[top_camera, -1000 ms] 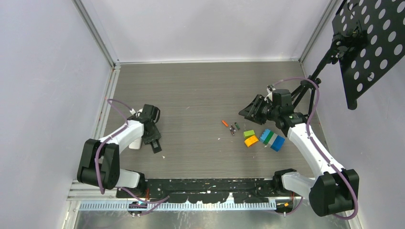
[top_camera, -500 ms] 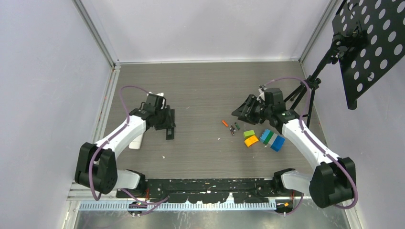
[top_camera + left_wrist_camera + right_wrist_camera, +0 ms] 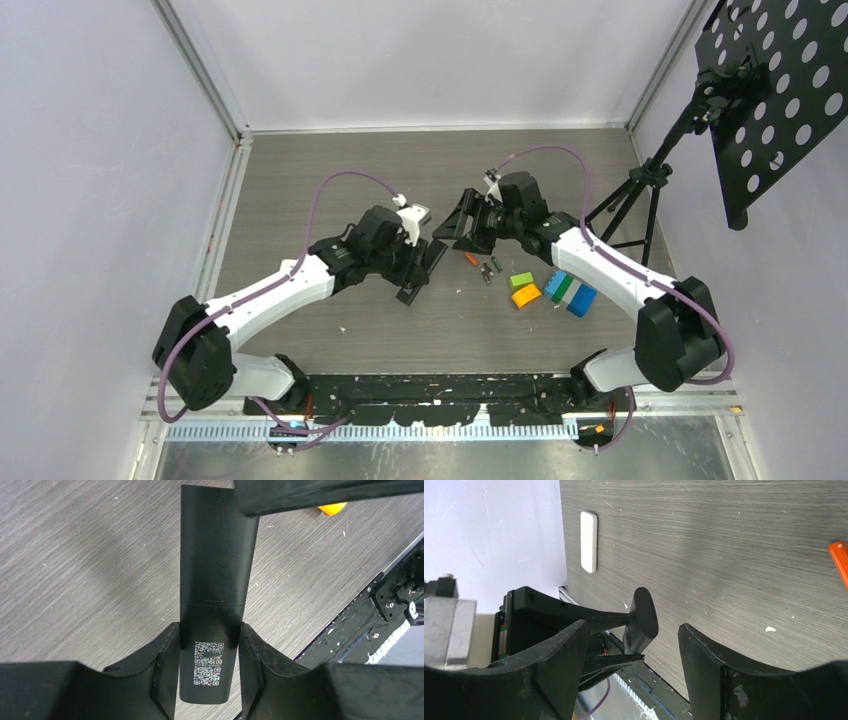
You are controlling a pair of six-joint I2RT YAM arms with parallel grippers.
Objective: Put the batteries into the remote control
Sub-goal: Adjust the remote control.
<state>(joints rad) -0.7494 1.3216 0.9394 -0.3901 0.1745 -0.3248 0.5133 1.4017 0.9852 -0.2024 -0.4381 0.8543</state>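
Observation:
My left gripper (image 3: 413, 272) (image 3: 207, 675) is shut on the black remote control (image 3: 422, 268) (image 3: 217, 555). It grips the end with the QR label and holds the remote above the middle of the table. My right gripper (image 3: 452, 228) (image 3: 631, 630) stands open around the remote's far tip (image 3: 644, 614). One right finger (image 3: 325, 495) crosses the top of the left wrist view. The batteries lie on the table right of the left gripper: an orange one (image 3: 470, 258) (image 3: 839, 560) and three dark ones (image 3: 486, 271) (image 3: 496, 264).
Green (image 3: 521, 280), orange (image 3: 526, 295) and blue-green (image 3: 570, 292) blocks lie right of the batteries. A white flat slab (image 3: 589, 542) lies on the table's left side. A tripod (image 3: 640, 195) with a perforated black board (image 3: 780, 90) stands at the right wall.
My left arm has carried the remote from the table's left side to the middle. My right gripper has swung left to meet it and opened wider.

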